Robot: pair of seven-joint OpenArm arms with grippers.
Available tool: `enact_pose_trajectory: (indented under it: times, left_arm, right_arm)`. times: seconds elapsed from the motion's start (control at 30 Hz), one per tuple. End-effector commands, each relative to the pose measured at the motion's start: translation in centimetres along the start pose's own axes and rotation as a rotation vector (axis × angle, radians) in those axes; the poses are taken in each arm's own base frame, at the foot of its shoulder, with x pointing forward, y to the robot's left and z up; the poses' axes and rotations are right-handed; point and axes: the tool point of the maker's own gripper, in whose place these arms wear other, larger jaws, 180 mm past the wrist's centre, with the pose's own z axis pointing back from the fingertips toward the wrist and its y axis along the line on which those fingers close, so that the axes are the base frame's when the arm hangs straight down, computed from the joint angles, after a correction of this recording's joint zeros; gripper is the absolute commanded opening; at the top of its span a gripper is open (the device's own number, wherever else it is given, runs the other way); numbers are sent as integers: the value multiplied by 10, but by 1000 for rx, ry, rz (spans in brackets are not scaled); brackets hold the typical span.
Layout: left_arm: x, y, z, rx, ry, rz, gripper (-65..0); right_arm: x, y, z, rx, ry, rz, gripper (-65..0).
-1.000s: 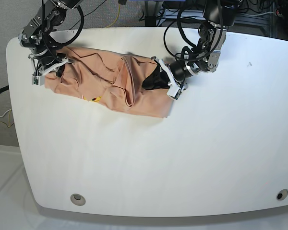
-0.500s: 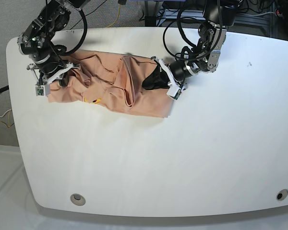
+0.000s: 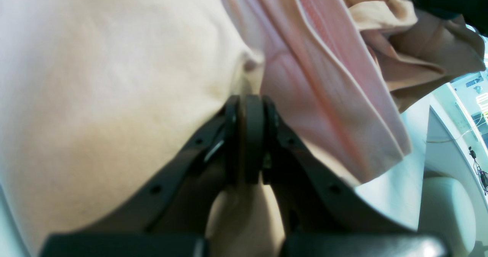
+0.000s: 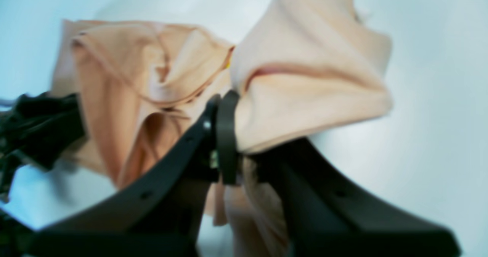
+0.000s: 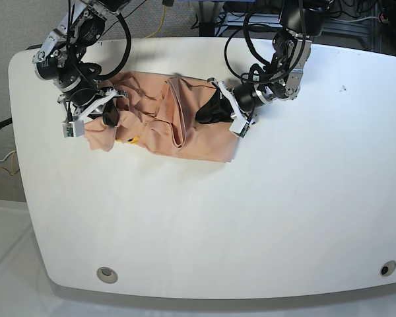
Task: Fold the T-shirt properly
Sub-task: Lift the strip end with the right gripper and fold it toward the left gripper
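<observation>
You're maybe halfway: the T-shirt [image 5: 165, 119] sits bunched at the upper left of the bench [image 5: 251, 218], not square yet. Both end effectors, left [image 5: 214, 111] and right [image 5: 100, 113], are pinching cloth; flattening and final folds remain.

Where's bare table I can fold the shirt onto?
The table is bare in front of the T-shirt to the near edge, and right of the left gripper to the far end. Crowded along the back: right gripper and left gripper both pinch cloth there.
</observation>
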Motion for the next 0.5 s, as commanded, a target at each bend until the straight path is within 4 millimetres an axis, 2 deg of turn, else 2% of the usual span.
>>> enact_pose_trajectory:
  times: [0.0, 0.47]
  left_arm:
    - [-20, 13, 4, 56, 96, -14, -625]
    - [-20, 13, 4, 56, 96, -14, -625]
  right_arm:
    - [22, 14, 3, 61, -89, 11, -650]
    - [37, 62, -2, 257, -152, 9, -650]
